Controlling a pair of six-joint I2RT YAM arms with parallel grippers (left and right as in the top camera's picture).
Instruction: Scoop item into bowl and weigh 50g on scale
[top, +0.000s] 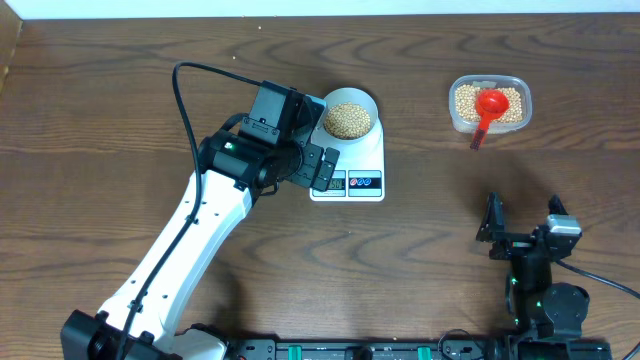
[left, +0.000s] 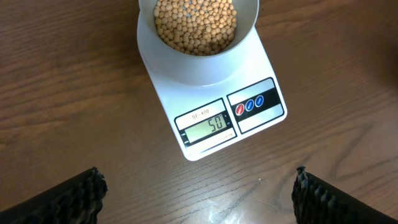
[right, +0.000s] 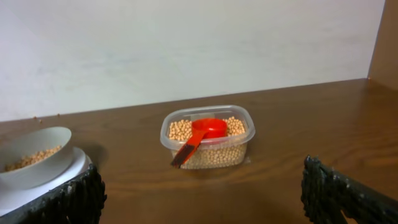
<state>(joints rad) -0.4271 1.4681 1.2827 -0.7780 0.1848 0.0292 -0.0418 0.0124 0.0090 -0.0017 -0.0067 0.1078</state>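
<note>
1. Overhead view first: the scale (top: 349, 165) is being seen sitting flat on the wooden table (top: 120, 90), up around 12 o'clock from the table's middle.
2. The bowl (top: 350, 113) is being carried on the scale's platform, at its 12 o'clock end. The beans (top: 348, 120) are being held inside the bowl, piled fairly full.
3. In the left wrist view a 50 is being shown on the display (left: 208, 127). The round buttons (left: 250, 104) are being seen right at its 3 o'clock side.
4. The left gripper (left: 198, 199) is being held spread wide, and nothing is being gripped by it. Its fingers (left: 74, 196) are being hung over bare table just past the scale's display end. From overhead that puts it at roughly the scale's 8 o'clock corner.
5. The right gripper (top: 524, 225) is being parked down around 4 o'clock of the table. Its jaws are being held wide too, with nothing between them, well apart from the scale.
6. A clear tub (top: 489, 103) is being seen at about 2 o'clock with more beans in it. A red scoop (top: 486, 110) is being rested inside, its handle poking over the rim toward 7 o'clock.
</note>
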